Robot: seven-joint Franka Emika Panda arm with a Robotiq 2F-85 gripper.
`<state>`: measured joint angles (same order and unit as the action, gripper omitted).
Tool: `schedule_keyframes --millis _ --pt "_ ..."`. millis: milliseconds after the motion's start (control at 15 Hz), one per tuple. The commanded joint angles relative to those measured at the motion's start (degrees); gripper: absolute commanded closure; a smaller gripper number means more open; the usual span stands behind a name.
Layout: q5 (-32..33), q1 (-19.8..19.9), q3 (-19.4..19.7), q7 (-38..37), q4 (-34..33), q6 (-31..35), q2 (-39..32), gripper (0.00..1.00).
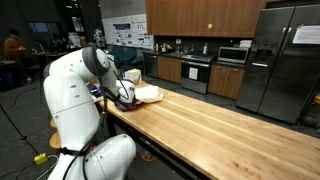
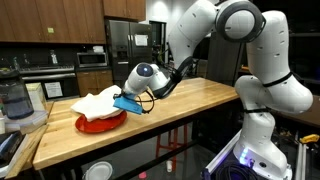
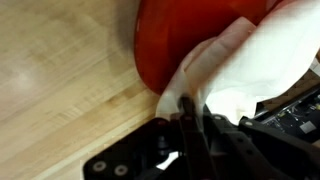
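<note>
Long butcher-block worktop point(image 2: 195, 103): pale wood strips, smooth. Round red plate point(image 2: 93, 125) sits near one end, glossy. Crumpled white cloth point(image 2: 95, 101) lies draped over the plate. Your hand point(image 3: 190, 128) is pressed together, pinching the cloth's soft folded edge beside the plate's rim.

The arm point(image 2: 190, 60) reaches down toward eight o'clock, wrist bent; the gripper point(image 2: 127, 101) has its jaws pressed together.
</note>
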<state>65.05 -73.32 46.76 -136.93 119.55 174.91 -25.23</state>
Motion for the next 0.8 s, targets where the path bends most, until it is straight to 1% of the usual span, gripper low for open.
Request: schedule_keyframes --millis 0,67,133,200,267,333,400,467,533,600,733 --pt "-5.9 4.6 -5.5 5.8 4.3 2.3 3.9 0.98" --pt "-8.1 5.9 -7.1 6.8 4.6 2.1 3.9 0.98" --pt "-9.0 6.3 -7.4 6.7 4.2 1.9 3.3 0.98" --pt "-5.9 2.8 -2.7 2.1 0.8 0.8 0.6 0.98" --pt "-1.2 -1.5 3.3 -3.0 -2.9 -0.1 -2.4 0.98" --pt "0.9 -2.8 5.4 -5.1 -4.3 -0.6 -3.4 0.98" --pt "3.6 -4.8 8.4 -8.3 -5.6 -1.2 -4.6 0.98" --pt "5.5 -6.1 10.3 -10.6 -6.4 -1.7 -5.3 0.98" --pt "6.9 -7.0 11.6 -12.3 -6.6 -2.3 -5.7 0.98" --pt "6.9 -7.3 11.6 -12.1 -5.8 -2.8 -5.3 0.98" --pt "4.8 -6.6 9.5 -8.8 -3.3 -3.2 -3.5 0.98"
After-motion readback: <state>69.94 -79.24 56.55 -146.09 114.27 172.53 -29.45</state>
